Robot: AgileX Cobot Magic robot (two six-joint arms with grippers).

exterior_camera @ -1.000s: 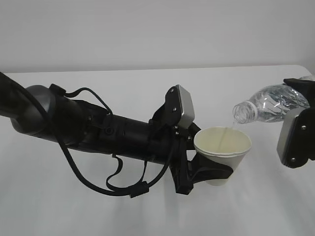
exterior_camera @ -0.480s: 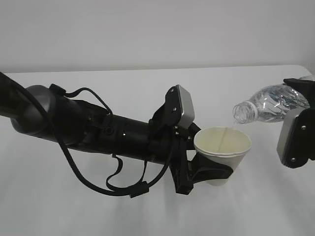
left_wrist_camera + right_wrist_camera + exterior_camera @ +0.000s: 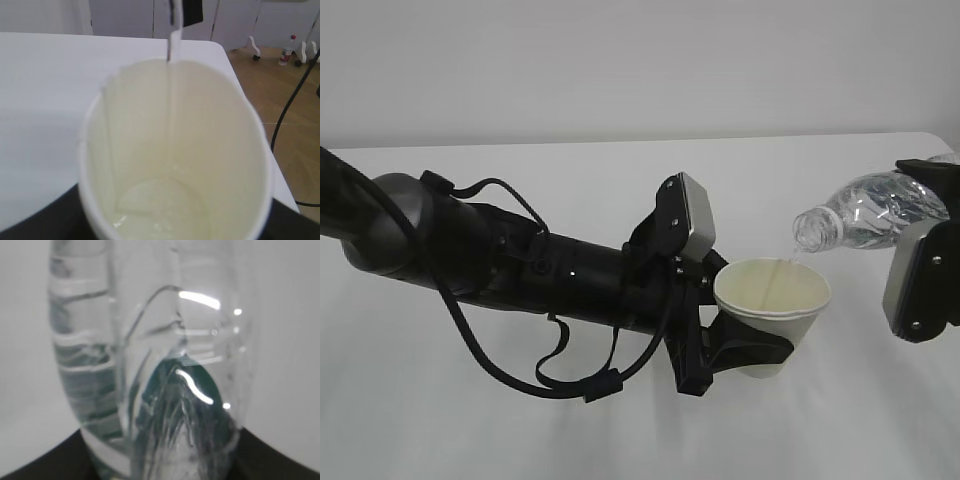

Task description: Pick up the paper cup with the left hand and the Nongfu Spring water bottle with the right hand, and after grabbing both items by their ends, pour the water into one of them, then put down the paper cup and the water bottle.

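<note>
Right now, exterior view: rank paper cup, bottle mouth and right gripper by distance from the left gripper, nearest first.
1. paper cup: held in the left gripper, centre.
2. bottle mouth: just above the cup's right rim, pouring.
3. right gripper: far right edge, holding the Nongfu Spring water bottle by its base end.

The exterior camera looks down at a slant across the white desk (image 3: 620,440) from the front. The left wrist camera peers closely into the paper cup (image 3: 175,150), also visible outside (image 3: 775,310). The right wrist camera sits tight against the bottle (image 3: 150,365).
</note>
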